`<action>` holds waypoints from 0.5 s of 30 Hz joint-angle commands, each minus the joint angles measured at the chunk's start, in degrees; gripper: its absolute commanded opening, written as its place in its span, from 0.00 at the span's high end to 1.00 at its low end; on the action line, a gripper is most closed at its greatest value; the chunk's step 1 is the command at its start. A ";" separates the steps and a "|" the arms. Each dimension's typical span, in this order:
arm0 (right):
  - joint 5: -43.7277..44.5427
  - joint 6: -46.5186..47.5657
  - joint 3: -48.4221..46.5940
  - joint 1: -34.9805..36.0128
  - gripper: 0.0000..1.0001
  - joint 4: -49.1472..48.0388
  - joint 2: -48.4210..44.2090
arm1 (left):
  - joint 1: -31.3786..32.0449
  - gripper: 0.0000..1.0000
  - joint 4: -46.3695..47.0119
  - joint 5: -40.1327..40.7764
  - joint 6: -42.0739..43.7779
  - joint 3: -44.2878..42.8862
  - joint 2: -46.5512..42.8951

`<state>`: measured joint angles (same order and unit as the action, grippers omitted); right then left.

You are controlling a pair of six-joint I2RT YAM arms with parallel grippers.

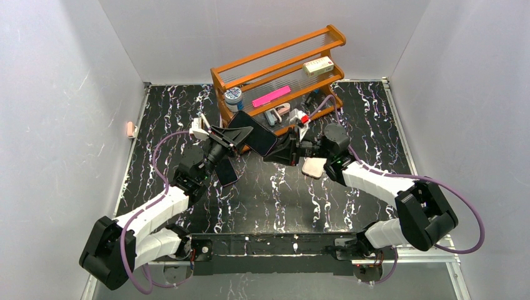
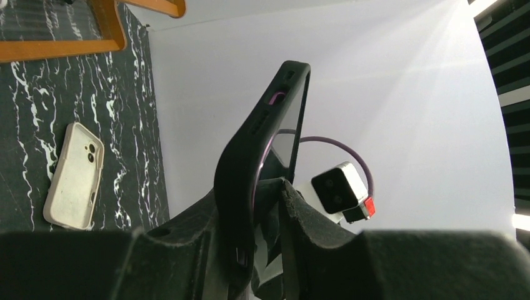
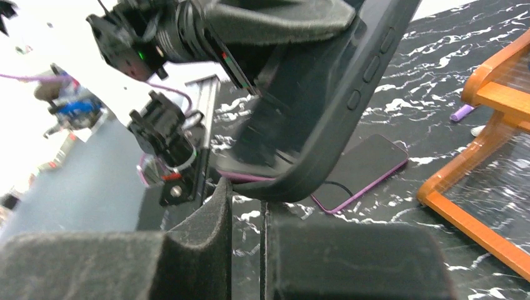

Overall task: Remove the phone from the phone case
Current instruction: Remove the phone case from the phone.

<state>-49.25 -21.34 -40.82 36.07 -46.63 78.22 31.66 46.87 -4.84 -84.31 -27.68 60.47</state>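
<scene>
Overhead shot's bright, even and sharp, but both wrist cams blur their own fingers [image 2: 325, 250], and the right one blows out white upper-left.

Phone case [image 2: 240, 162] — matt black, rubbery; tabletop [image 1: 294, 206] marbled, slightly glossy; rack [image 1: 218, 84] — varnished wood.
</scene>
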 commanded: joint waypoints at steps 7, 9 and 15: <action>2.95 14.56 -3.07 1.15 0.87 -1.97 0.89 | 1.83 1.00 -3.39 -3.79 -0.72 -2.58 -0.75; 4.83 12.58 -2.41 1.06 0.87 -2.50 0.38 | 1.83 1.00 -3.37 -4.06 -0.28 -2.60 -0.94; 6.79 7.67 2.36 -2.81 0.76 0.47 -2.38 | -0.60 1.00 -3.48 -5.84 5.42 -2.65 -2.42</action>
<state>-45.89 -10.83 -40.32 36.60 -44.51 79.18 32.25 42.54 -5.91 -84.27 -28.56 60.53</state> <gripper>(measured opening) 0.201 0.121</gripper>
